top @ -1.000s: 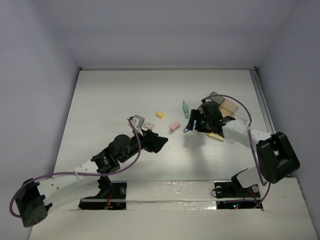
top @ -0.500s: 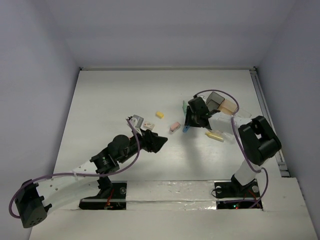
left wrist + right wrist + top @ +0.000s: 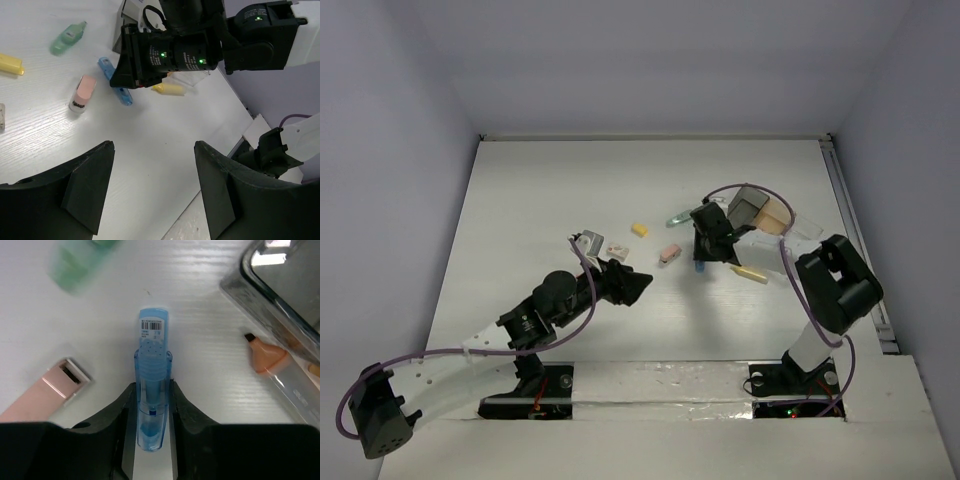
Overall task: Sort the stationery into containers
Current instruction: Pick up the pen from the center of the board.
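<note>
One blue piece (image 3: 152,342) lies lengthwise in R gripper (image 3: 152,390).

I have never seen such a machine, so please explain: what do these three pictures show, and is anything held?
Two robot arms work at a white table. One picture looks down from above; the other two come from a camera on each wrist. The left claw is open and empty. The right claw pinches a blue piece that lies on the table. Nearby lie a pink piece, a green piece, an orange piece and a yellow piece. Small transparent bins stand near the right claw.
</note>
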Controlling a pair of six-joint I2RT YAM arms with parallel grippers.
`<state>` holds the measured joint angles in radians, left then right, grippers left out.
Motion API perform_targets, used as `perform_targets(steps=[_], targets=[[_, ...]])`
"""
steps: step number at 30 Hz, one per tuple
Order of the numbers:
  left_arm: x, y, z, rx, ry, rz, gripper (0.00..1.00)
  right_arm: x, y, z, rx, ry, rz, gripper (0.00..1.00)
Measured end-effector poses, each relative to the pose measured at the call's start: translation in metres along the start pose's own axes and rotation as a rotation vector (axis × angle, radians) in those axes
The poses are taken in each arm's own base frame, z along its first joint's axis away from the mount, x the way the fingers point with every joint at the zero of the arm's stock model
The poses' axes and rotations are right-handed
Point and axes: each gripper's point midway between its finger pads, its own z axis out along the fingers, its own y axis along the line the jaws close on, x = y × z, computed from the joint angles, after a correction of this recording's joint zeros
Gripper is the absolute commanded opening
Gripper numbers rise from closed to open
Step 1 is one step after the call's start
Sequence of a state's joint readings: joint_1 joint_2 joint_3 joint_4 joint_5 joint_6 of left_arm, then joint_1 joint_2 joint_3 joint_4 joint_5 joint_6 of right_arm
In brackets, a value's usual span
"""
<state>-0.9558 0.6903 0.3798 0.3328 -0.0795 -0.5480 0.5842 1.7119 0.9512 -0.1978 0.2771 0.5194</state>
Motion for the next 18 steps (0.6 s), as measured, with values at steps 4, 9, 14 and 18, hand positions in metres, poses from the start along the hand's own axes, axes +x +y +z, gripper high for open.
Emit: perform_targets(steps=[4, 9, 14, 18], targets=[[0.002, 0.001, -0.002, -0.009, 0.013, -0.014, 0.61, 0.014, -0.012, -0.016, -0.011, 0.012, -0.037, 0.16], [-0.005, -0.005, -0.002, -0.018, 0.024, -0.041, 0.60, 0.016, -0.011, -0.061, -0.128, -0.009, -0.081, 0.13], [-0.013, -0.003, 0.010, -0.023, 0.048, -0.098, 0.59, -0.009, 0.021, -0.121, -0.380, -0.114, -0.125, 0.14], [-0.010, 0.023, 0.021, -0.040, 0.090, -0.202, 0.57, 0.002, 0.053, -0.153, -0.578, -0.102, -0.223, 0.14]])
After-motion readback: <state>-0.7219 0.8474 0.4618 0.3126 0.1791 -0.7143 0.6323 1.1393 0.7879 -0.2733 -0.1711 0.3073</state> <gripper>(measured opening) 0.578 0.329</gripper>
